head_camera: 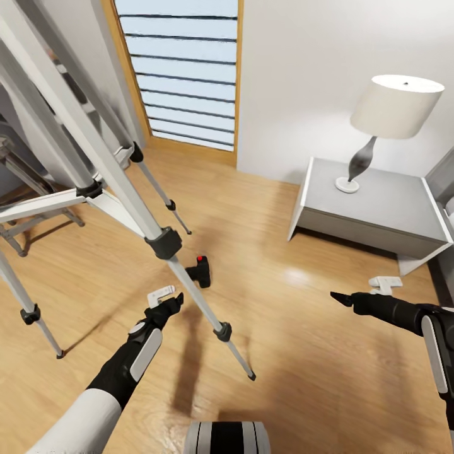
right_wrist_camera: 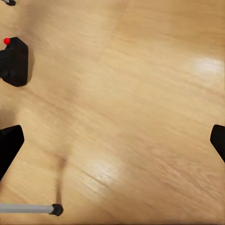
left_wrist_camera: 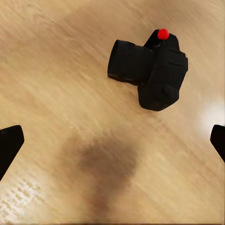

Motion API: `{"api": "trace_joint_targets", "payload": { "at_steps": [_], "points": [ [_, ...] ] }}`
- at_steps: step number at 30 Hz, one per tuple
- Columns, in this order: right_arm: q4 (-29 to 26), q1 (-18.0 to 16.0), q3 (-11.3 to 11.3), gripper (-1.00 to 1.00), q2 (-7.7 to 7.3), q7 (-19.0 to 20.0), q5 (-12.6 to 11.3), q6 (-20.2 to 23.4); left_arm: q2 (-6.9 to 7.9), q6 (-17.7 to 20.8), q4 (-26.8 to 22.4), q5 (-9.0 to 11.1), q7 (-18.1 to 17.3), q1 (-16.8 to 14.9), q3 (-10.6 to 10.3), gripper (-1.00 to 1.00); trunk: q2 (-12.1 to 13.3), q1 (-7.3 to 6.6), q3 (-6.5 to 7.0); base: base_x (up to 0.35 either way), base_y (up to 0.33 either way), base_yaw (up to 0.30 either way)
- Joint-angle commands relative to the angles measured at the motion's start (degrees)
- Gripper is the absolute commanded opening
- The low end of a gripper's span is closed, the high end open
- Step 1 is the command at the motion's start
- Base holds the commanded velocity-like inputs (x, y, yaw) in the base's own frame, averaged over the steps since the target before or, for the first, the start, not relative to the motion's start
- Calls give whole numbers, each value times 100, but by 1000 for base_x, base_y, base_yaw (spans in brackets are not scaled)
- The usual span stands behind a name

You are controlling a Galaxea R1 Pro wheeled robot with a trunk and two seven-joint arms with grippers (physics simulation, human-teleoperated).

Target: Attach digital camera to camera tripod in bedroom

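Head view of the bedroom. The digital camera sits on the wood floor, just behind a leg of the camera tripod and just ahead of the left gripper. The left wrist view shows that gripper spread wide, holding nothing, with the camera apparently lying on its side. The right gripper hangs well apart, likewise spread. A lamp stands on the nightstand.
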Motion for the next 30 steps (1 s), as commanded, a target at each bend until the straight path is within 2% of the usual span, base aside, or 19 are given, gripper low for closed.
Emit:
{"api": "trace_joint_targets", "payload": {
  "at_steps": [1, 15, 25, 30],
  "points": [
    [-4, -6, -6, 100, 0, 31, 13, 32, 0, 78, -12, 42, 45, -32, -18, 100, -3, 1, -27, 0, 0, 0],
    [-4, -19, -14, 100, 0, 37, 13, 32, -24, 762, 50, 24, 81, -383, -33, 100, -22, 37, -337, 0, 0, 0],
    [-4, -13, -15, 100, 0, 35, 13, 32, 3, 911, 6, 0, 103, -439, -28, 100, -35, 63, -559, 0, 0, 0],
    [-4, -13, -15, 100, 0, 35, 13, 32, 32, 928, -73, 4, 101, -449, 1, 100, -35, 63, -559, 0, 0, 0]
  ]
}}
